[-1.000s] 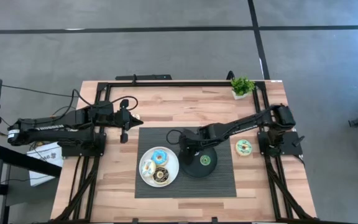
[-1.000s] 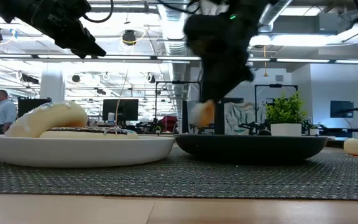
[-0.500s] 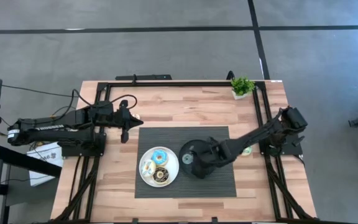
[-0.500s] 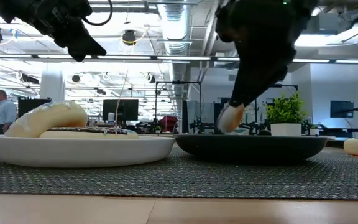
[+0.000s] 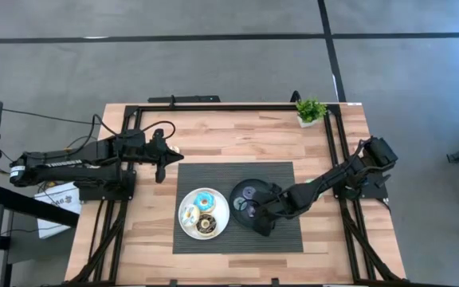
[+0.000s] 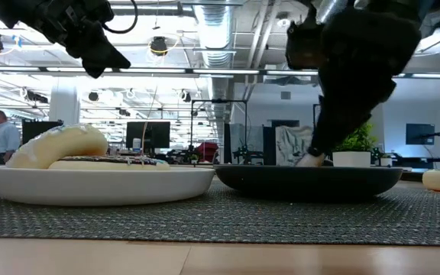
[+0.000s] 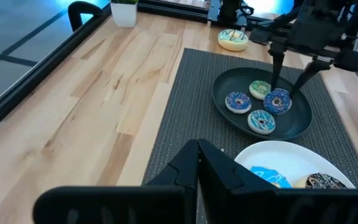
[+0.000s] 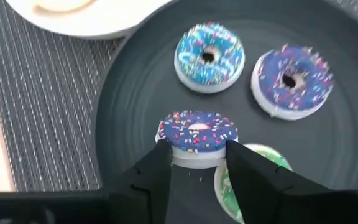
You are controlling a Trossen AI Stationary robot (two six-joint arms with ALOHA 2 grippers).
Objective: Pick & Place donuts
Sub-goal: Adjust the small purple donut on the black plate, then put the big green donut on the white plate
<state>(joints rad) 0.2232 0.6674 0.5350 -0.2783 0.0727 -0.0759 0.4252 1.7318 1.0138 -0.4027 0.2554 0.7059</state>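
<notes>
My right gripper (image 8: pixel 197 160) is low over the round black plate (image 5: pixel 268 190), shut on a coin-sized purple donut (image 8: pixel 197 132). Three more small donuts lie flat on that plate: blue (image 8: pixel 209 56), purple (image 8: pixel 291 78) and green (image 8: pixel 257 177), the green one half hidden by a finger. The white plate (image 5: pixel 216 230) carries the larger blue (image 5: pixel 205 201), white (image 5: pixel 190 214) and chocolate (image 5: pixel 206 225) donuts. The pale green donut (image 7: pixel 233 39) lies on the wood right of the mat. My left gripper (image 5: pixel 160 159) waits, shut, above the mat's far left corner. My right gripper pinches the small purple donut by its rim (image 8: pixel 166 149), one finger on each of two opposite sides. The fingers (image 7: pixel 273 74) come from above, pointing down. The donut is held tilted, icing up, down inside the black plate; whether it rests on the plate I cannot tell.
Both plates sit on a dark ribbed mat (image 5: pixel 190 179) in the middle of the wooden table. A small potted plant (image 5: pixel 310 110) stands at the far right corner. A black frame (image 5: pixel 213 107) runs around the table's edges. Bare wood lies left of and beyond the mat.
My right gripper has carried the small donut from above the black plate's left side toward the near edge and slightly right, and has come down with it into the plate. The arm has swung so that it now hides the pale green donut in the high view.
</notes>
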